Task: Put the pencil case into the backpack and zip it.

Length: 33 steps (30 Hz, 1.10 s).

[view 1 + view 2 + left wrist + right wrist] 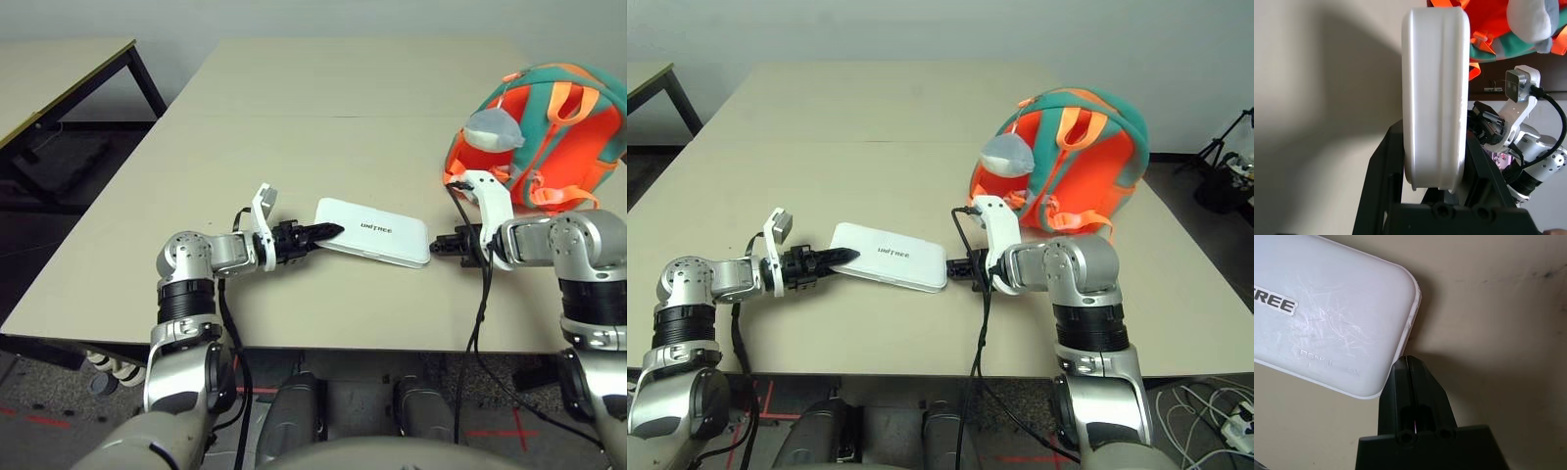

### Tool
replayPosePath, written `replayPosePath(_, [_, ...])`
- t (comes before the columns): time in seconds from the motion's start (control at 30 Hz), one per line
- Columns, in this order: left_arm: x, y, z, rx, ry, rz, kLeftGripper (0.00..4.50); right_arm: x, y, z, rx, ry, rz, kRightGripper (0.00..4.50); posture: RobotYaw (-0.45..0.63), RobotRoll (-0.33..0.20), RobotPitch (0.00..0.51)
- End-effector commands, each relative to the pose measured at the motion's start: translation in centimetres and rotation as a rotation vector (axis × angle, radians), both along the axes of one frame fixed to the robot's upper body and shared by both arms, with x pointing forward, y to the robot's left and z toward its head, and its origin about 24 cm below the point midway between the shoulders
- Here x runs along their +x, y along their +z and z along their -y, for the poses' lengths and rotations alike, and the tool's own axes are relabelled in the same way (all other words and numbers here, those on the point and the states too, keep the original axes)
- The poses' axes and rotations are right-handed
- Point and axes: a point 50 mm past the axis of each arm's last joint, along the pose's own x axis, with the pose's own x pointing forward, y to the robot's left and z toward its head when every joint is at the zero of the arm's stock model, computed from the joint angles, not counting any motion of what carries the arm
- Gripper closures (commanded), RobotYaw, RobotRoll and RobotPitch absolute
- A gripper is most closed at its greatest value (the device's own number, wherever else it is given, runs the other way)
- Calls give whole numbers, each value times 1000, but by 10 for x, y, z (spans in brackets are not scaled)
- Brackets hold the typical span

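The white pencil case [372,232] is held with its left end raised over the table's near middle, its lettering facing up. My left gripper [328,232] is shut on its left end; in the left wrist view the case [1435,98] sits edge-on between the two black fingers [1385,166]. My right gripper [436,245] is shut with nothing in it, and its tip [1408,369] rests against the case's right corner. The teal and orange backpack [554,127] stands at the right behind my right arm, with a grey plush charm [493,130] on its front. Whether its zip stands open cannot be told.
The beige table [294,127] stretches bare to the back and left. A second table [59,69] stands at the far left across a gap. A black cable [480,304] hangs from my right wrist over the front edge.
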Motion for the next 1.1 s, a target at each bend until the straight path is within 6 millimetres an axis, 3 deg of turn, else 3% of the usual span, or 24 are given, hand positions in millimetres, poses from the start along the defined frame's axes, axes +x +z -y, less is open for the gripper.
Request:
replayPosePath(0.03, [-6,11,-7,59,-13,57,3122,-5,14,2,28,47,64,4500,20,0,37])
replayPosePath(0.13, [-8,37,-15,74,-16,161,3142,-16,35,13,51,75,137,3867,39,0,46])
replayPosePath(0.23, [-8,61,-24,94,-3,266,3143,-29,57,22,62,99,217,2936,39,0,49])
replayPosePath(0.37, [-7,109,-35,75,20,452,3143,-44,93,36,49,72,408,1651,13,0,56])
replayPosePath(0.53, [-10,142,-36,-2,21,582,3143,-50,108,38,8,-60,596,124,-23,0,70])
replayPosePath(0.83, [-10,139,-21,-54,30,581,3143,-30,111,52,-130,-378,751,0,-27,0,81])
replayPosePath(1.1, [-10,137,-23,-65,67,571,3143,2,104,63,-182,-469,820,0,7,0,83])
